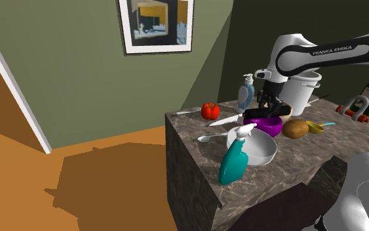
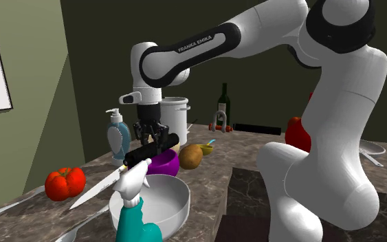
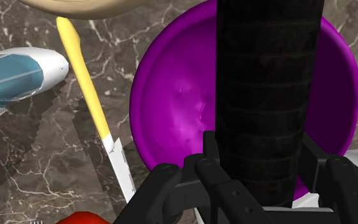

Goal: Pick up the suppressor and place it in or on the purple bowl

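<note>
Suppressor first: the long black ribbed cylinder (image 3: 266, 95) is pinched crosswise in your all-black two-finger gripper (image 2: 154, 139), one finger pressed against each side of it. You have it in the air directly over the glossy purple round bowl (image 3: 177, 95); whether it touches the rim you cannot tell. That bowl stands on the dark veined marble countertop (image 1: 189, 128), between a larger white bowl (image 1: 258, 149) and a brown potato (image 1: 295, 128). A knife with a yellow handle (image 3: 88, 95) lies just beside the purple bowl, and a teal spray bottle (image 1: 232, 161) stands just beside the white one.
</note>
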Controlling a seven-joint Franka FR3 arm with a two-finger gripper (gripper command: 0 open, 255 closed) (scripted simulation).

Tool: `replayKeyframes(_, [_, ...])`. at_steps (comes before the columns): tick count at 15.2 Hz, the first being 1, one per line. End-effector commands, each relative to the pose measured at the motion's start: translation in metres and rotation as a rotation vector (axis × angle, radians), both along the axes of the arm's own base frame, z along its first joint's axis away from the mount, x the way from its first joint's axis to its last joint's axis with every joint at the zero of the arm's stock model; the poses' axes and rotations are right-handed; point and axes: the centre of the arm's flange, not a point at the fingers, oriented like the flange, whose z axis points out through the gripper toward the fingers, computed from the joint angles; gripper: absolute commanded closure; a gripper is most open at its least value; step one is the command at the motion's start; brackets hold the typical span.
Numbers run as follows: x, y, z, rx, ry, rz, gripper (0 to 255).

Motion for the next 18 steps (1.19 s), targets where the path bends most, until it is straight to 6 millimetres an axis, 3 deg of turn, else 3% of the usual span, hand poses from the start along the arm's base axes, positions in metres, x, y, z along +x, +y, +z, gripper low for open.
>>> replayKeyframes(1, [0.0, 0.0, 0.0, 0.0, 0.0, 0.0, 255])
replayKeyframes(2, [0.0, 0.0, 0.0, 0.0, 0.0, 0.0, 0])
replayKeyframes(7, [0.0, 0.0, 0.0, 0.0, 0.0, 0.0, 0])
replayKeyframes(11, [0.001, -0.001, 0.05, 0.0, 0.0, 0.0, 0])
replayKeyframes(18, [0.001, -0.001, 0.05, 0.0, 0.0, 0.0, 0])
